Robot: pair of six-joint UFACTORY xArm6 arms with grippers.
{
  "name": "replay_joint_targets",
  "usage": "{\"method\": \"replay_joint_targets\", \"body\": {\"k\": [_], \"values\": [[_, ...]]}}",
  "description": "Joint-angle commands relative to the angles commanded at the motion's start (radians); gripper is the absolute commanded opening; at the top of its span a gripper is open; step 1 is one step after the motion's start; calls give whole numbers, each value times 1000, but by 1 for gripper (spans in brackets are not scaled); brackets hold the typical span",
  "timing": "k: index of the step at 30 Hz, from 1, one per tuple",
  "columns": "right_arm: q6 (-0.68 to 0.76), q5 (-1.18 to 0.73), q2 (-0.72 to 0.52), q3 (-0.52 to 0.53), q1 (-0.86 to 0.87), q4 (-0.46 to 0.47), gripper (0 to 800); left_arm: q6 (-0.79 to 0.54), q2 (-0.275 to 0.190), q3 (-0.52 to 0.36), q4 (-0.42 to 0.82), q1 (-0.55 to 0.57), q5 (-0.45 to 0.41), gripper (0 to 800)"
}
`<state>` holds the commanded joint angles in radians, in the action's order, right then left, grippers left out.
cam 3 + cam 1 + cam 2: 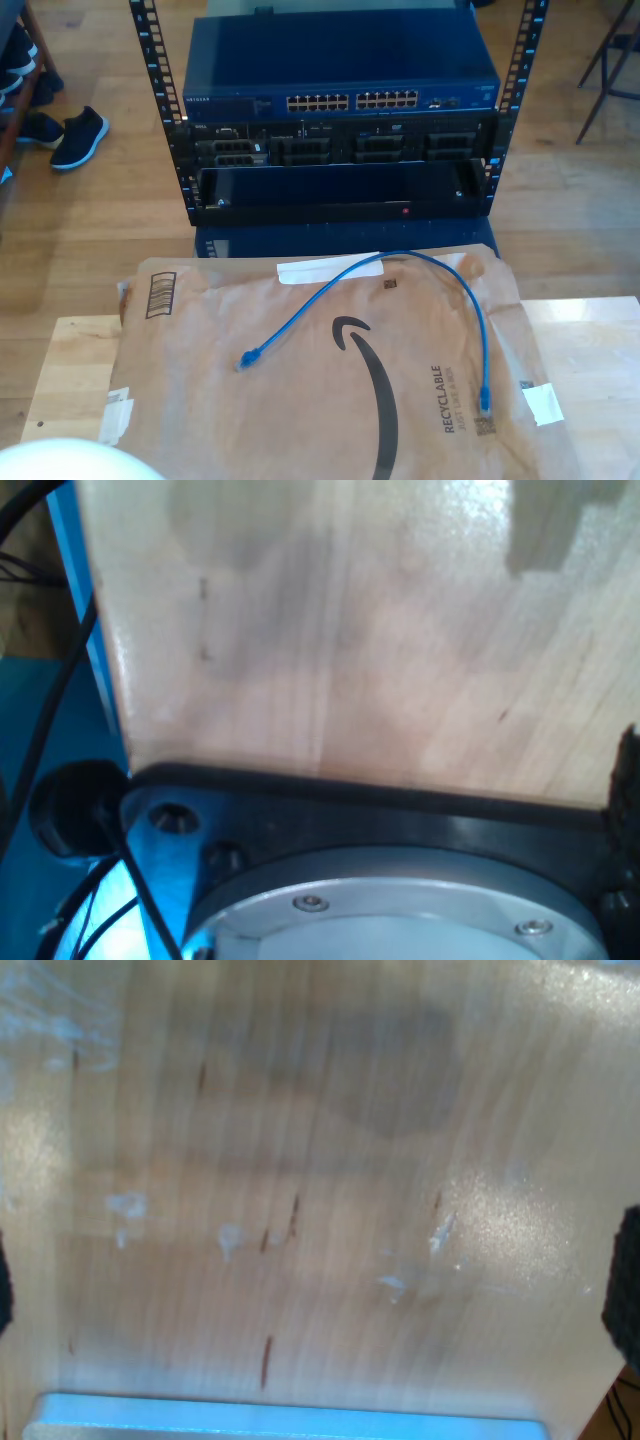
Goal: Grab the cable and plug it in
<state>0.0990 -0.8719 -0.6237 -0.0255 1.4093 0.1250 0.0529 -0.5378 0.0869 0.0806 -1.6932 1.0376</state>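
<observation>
The cable (400,262) is thin and bright blue and lies in an arc on a brown paper bag (330,400) in the exterior view. One plug (247,358) rests toward the exterior view's left, the other plug (485,403) toward its right. My second gripper (320,1290) hovers over bare wood, its dark fingertips (625,1280) at the picture's edges, open and holding nothing. My first gripper (320,780) looks down on wood and a black arm base plate (400,815). One fingertip (628,770) stands far out to the side, with nothing between the jaws.
Behind the wooden table (590,340) stands a rack holding a blue network switch (340,100) with rows of ports, darker units below it. A white rounded arm part (70,460) sits at the exterior view's lower left. Shoes (75,135) lie on the floor.
</observation>
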Motion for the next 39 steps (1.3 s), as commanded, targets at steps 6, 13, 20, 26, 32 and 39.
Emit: {"method": "replay_joint_targets", "body": {"k": [6, 13, 20, 26, 32, 39], "values": [[0, 0, 0, 0, 0, 0, 798, 0, 0, 0, 0, 0, 0, 800], [0, 0, 0, 0, 0, 0, 798, 0, 0, 0, 0, 0, 0, 800], [0, 0, 0, 0, 0, 0, 798, 0, 0, 0, 0, 0, 0, 800], [0, 0, 0, 0, 0, 0, 798, 0, 0, 0, 0, 0, 0, 800], [0, 0, 0, 0, 0, 0, 798, 0, 0, 0, 0, 0, 0, 800], [3, 0, -2, 2, 0, -23, 798, 0, 0, 0, 0, 0, 0, 800]]}}
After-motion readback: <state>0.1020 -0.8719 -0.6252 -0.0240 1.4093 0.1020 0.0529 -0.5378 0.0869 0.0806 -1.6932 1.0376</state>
